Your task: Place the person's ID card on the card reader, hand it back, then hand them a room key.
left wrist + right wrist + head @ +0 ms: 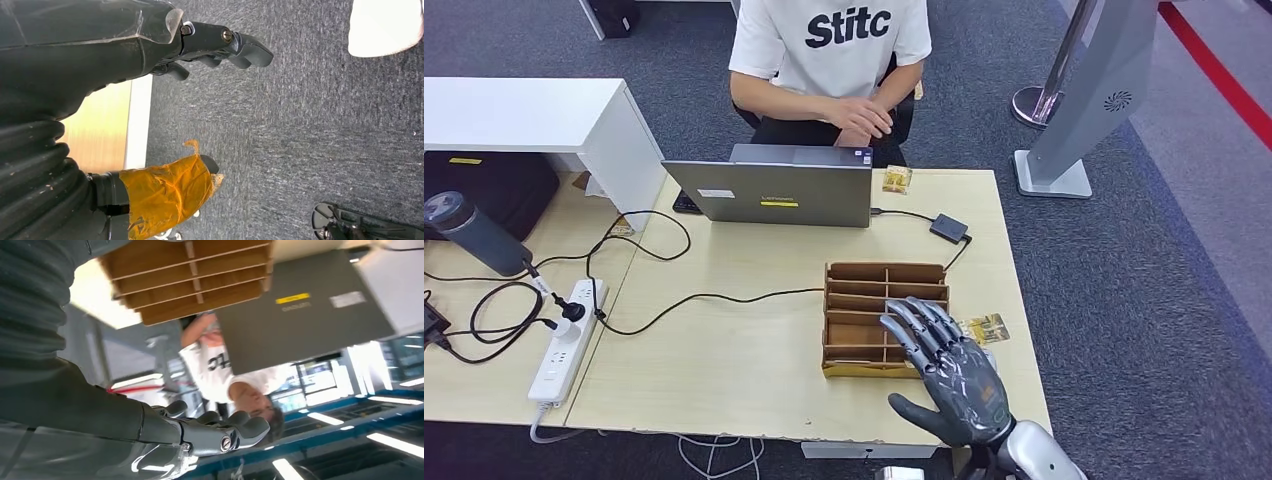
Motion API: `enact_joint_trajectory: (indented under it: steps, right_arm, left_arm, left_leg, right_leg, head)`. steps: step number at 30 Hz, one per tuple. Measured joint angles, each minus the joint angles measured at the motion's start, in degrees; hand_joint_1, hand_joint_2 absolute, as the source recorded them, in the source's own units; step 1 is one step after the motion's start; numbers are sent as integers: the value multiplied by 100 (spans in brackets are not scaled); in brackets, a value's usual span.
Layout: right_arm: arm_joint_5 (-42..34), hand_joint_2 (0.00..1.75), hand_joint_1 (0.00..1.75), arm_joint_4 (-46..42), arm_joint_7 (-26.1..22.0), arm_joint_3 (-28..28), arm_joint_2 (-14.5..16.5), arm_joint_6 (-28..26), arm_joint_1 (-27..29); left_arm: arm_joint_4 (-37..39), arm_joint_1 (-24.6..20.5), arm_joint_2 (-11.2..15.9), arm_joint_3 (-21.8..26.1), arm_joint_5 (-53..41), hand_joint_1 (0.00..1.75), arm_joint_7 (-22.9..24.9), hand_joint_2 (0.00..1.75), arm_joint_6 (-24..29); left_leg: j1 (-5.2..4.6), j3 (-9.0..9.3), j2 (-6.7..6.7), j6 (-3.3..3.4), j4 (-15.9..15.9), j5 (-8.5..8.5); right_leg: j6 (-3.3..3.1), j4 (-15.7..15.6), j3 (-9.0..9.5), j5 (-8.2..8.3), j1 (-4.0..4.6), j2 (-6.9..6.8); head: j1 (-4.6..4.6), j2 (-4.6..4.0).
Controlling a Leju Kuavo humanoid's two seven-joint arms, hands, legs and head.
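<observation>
My right hand hovers with fingers spread and nothing in it over the near right corner of a wooden divided box. A yellowish card lies on the table just right of the box, beside my fingers. A small black power adapter sits further back, cabled to the laptop. Another small card-like item lies at the far edge near the seated person, whose hands rest together. In the right wrist view my hand holds nothing below the box. My left hand hangs over the carpet, holding nothing, its thumb wrapped in orange tape.
A white power strip with looping black cables lies on the left table, next to a dark flask. A white cabinet stands at the back left. A grey floor stand rises to the right of the table.
</observation>
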Motion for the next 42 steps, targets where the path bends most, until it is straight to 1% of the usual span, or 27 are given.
enact_joint_trajectory:
  steps: [3,7,10,12,17,22,25,31,38,42]
  right_arm:
    - [677,175,0,16,325,-72,15,-149,170]
    - [1098,175,0,93,520,-73,27,-219,275]
    - [1368,175,0,228,742,-56,133,-225,274]
    - [1349,175,0,344,859,-50,286,-204,262]
    - [1189,175,0,773,979,-49,678,-2,158]
    - [1022,175,0,1167,1030,-75,942,97,85]
    - [1064,175,0,1360,1132,-98,1081,227,38]
    - [1104,175,0,1606,1180,-112,1214,291,-24]
    - [1077,175,0,1736,1118,-216,1246,246,-40]
    - [1064,175,0,1750,1028,-335,1242,123,-36]
  left_arm:
    - [0,0,0,-1,116,0,0,175,31]
    - [0,-3,-2,-26,166,0,0,175,55]
    - [0,-5,-3,-83,182,0,0,175,66]
    - [0,-6,-5,-122,208,0,0,175,71]
    - [0,-9,-12,-218,263,0,0,175,73]
    - [0,-9,-13,-307,307,0,0,175,73]
    - [0,-9,-15,-326,330,0,0,175,73]
    - [0,-9,-17,-380,358,0,0,175,73]
    - [0,-9,-17,-433,379,0,0,175,70]
    - [0,-10,-17,-476,395,0,0,175,68]
  left_leg:
    - [0,-1,0,0,0,-1]
    - [1,-2,1,2,0,-2]
    - [1,-3,1,2,-1,-2]
    - [1,-3,1,2,-1,-2]
    - [2,0,1,-1,-1,0]
    - [2,0,1,-1,-1,1]
    - [1,-1,1,0,-1,0]
    - [1,-1,1,0,-1,0]
    - [1,0,1,0,-1,0]
    - [1,0,1,0,-1,0]
  right_leg:
    - [0,0,-1,0,0,0]
    - [0,0,-1,-1,1,1]
    - [0,0,-1,-1,1,1]
    - [0,1,0,-1,1,0]
    - [0,2,0,-1,1,1]
    - [0,2,0,-1,1,1]
    - [0,2,0,-1,1,1]
    - [0,1,0,-1,1,0]
    - [0,1,0,-1,1,0]
    - [0,1,0,-1,1,1]
  head:
    - [-1,0]
    - [0,0]
    - [0,0]
    - [1,0]
    - [0,0]
    - [1,0]
    - [0,0]
    - [-1,0]
    - [-1,0]
    - [-1,0]
